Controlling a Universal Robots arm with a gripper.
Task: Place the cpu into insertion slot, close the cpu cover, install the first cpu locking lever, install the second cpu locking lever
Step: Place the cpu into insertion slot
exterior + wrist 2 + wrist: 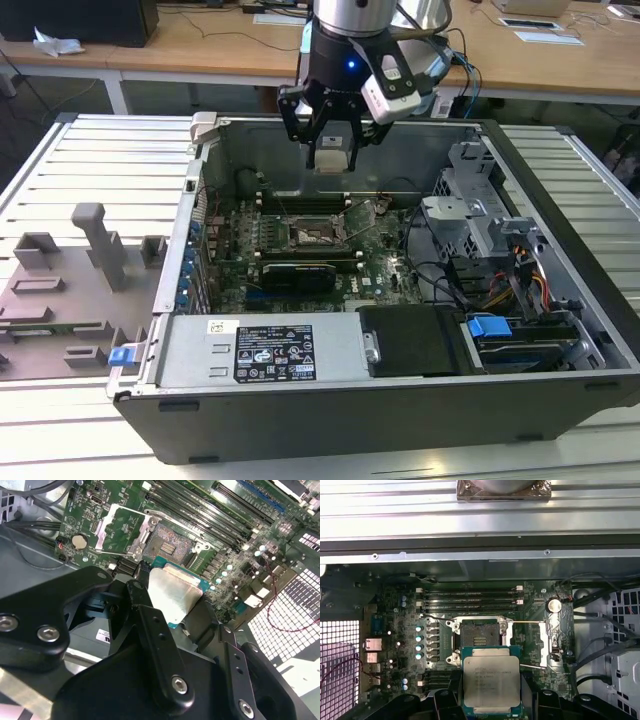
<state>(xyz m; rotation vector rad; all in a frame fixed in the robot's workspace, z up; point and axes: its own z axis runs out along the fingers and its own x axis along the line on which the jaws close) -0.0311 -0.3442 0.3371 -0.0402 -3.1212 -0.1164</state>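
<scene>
Open tower case (330, 420) lying on its side on a slatted metal desk (90, 150). Inside: green motherboard (235, 245) carrying long black memory slots (470, 597) and a round coin cell (553, 604); a labelled silver power supply (262, 350) along the case wall nearest the exterior camera; a grey drive cage (470, 215) toward the exterior view's right. Grey fixture blocks (100, 240) stand beside the case on the exterior view's left. Wooden desks (200, 35) lie behind.
</scene>
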